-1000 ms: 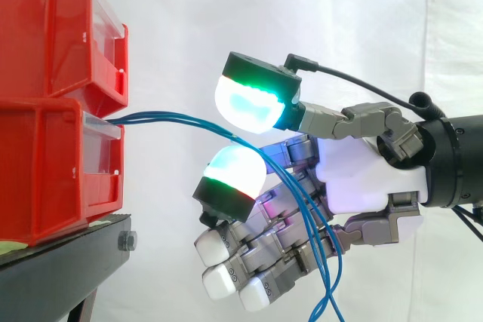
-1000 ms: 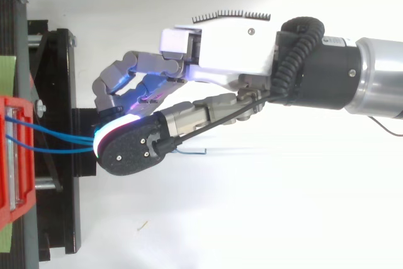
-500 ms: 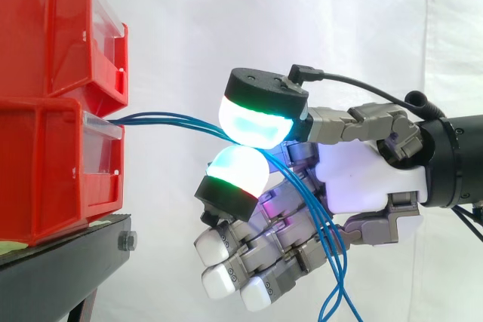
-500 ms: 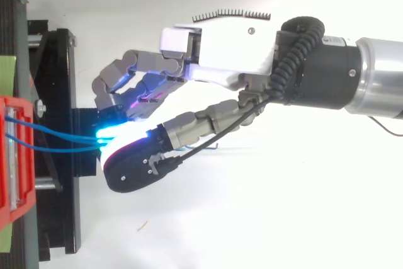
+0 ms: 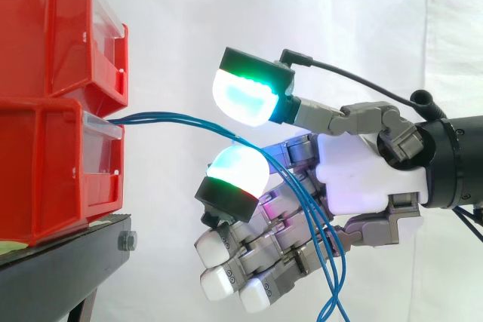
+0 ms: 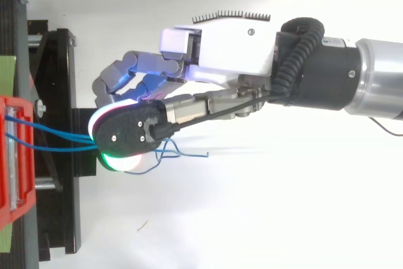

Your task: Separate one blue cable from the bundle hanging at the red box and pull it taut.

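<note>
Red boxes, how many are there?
2, stacked. The upper red box sits on the lower red box, which rests on the black stand and has blue cables coming out. Others may be hidden past the edge.

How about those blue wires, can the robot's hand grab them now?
Probably yes. The blue cables run from the red box right between the hand's two glowing pads, which stand apart, with nothing blocking them.

A bundle of thin blue cables [image 5: 173,118] leaves the front of the lower red plastic box [image 5: 45,171], runs sideways away from it, then droops slack downward.
</note>
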Tool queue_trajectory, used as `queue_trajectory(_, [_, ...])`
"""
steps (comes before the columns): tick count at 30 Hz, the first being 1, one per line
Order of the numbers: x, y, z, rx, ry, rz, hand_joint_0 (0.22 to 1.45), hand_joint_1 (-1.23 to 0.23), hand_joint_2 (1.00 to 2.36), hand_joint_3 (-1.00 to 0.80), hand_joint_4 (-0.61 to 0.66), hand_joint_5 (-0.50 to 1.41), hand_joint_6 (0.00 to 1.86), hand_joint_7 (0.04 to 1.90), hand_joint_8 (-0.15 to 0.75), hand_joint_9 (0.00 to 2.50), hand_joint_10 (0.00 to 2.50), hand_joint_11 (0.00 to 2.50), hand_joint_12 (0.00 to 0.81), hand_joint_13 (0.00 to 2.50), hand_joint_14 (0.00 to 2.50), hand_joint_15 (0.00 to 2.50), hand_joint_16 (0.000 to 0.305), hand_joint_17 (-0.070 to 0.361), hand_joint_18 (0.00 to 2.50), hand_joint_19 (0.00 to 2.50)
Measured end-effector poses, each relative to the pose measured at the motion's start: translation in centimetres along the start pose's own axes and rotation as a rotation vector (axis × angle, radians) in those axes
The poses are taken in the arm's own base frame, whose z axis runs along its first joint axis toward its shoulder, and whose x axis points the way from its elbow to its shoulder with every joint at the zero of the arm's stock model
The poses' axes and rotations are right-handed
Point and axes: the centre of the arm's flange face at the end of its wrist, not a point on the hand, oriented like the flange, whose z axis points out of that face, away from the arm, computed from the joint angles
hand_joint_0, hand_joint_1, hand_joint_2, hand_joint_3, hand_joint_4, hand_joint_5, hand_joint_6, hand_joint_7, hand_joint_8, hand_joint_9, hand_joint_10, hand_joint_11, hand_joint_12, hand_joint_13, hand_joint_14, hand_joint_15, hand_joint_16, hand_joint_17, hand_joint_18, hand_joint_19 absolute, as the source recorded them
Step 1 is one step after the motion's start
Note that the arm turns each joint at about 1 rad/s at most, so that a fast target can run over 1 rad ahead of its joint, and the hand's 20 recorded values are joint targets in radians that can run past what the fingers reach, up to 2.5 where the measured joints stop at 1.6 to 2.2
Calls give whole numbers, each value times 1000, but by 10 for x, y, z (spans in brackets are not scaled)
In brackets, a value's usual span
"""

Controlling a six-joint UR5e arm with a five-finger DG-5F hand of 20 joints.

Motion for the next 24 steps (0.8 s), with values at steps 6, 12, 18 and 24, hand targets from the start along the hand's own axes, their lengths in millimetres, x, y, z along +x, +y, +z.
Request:
queue_trajectory(6, [0,0,0,0,0,0,582,-499,1007,-396,100,-142,871,1277,321,757,18,537,387,663,11,294,48,109,663,306])
queue_trajectory(12, [1,0,0,-1,1,0,576,-591,1009,-368,103,-139,870,1275,323,756,16,536,388,670,11,294,48,109,673,302])
queue_trajectory(18, [1,0,0,0,2,0,578,-721,1008,-260,97,-135,872,1278,353,766,14,546,424,698,10,281,56,126,740,253])
queue_trajectory(24, [2,0,0,-1,1,0,577,-780,1007,-345,111,-158,891,1241,328,724,15,549,403,670,10,290,52,117,698,276])
